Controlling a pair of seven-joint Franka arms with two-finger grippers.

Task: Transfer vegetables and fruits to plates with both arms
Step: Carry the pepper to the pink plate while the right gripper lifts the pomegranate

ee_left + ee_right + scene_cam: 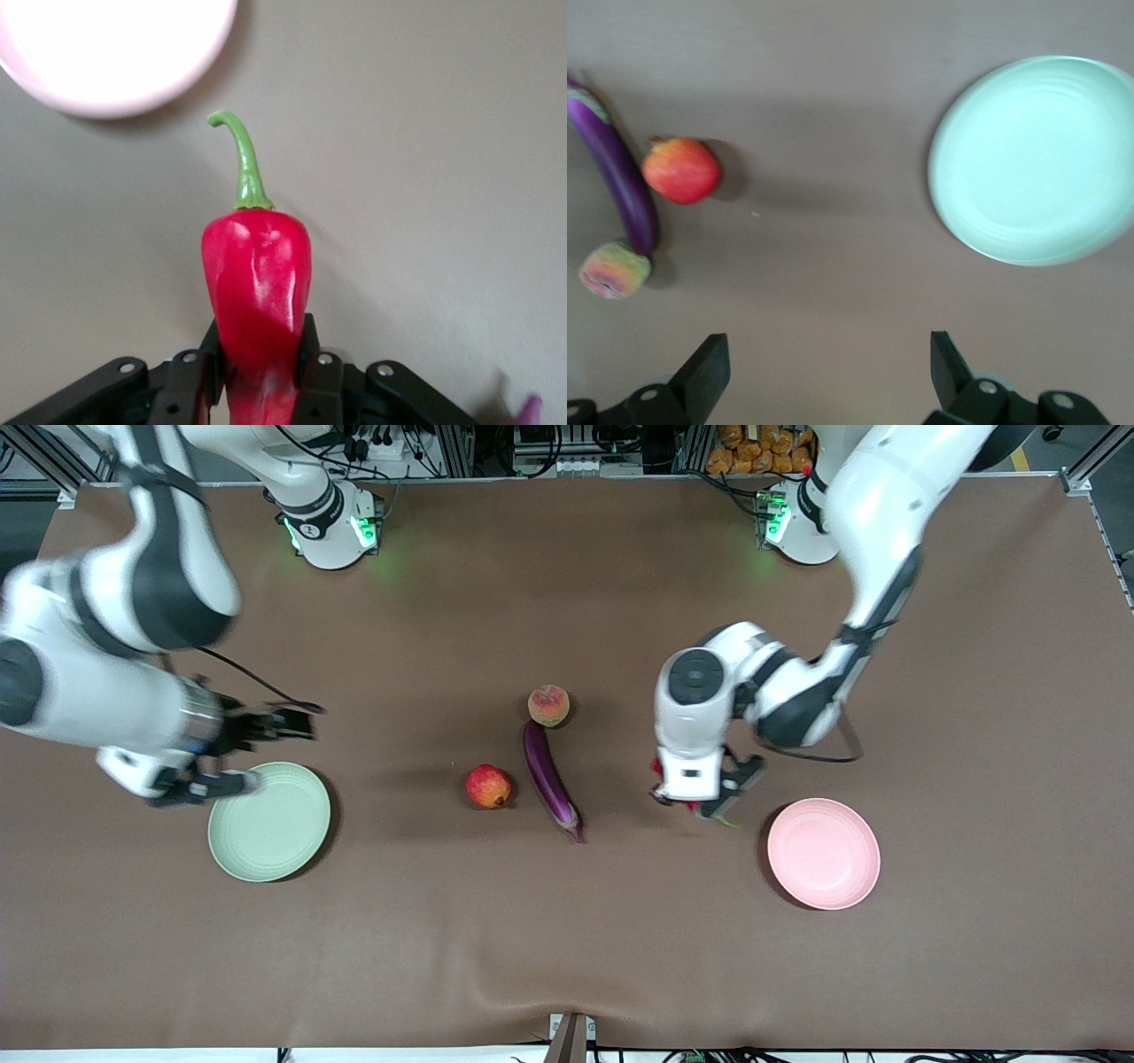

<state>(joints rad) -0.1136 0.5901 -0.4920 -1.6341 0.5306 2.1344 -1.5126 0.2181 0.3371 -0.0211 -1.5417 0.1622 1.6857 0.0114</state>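
Seen from the front camera, the peach touches the eggplant at its twelve o'clock, and the pomegranate lies near at its nine. The left gripper, clamping the chili, hangs at ten o'clock of the left-arm-end plate. The right gripper, spread wide, hovers at twelve o'clock over the right-arm-end plate.

light: even overhead | pink plate overexposed | right arm motion-blurred

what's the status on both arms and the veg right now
Left gripper shut on chili pepper, beside pink plate. Right gripper open beside the green plate. Nothing in the way.
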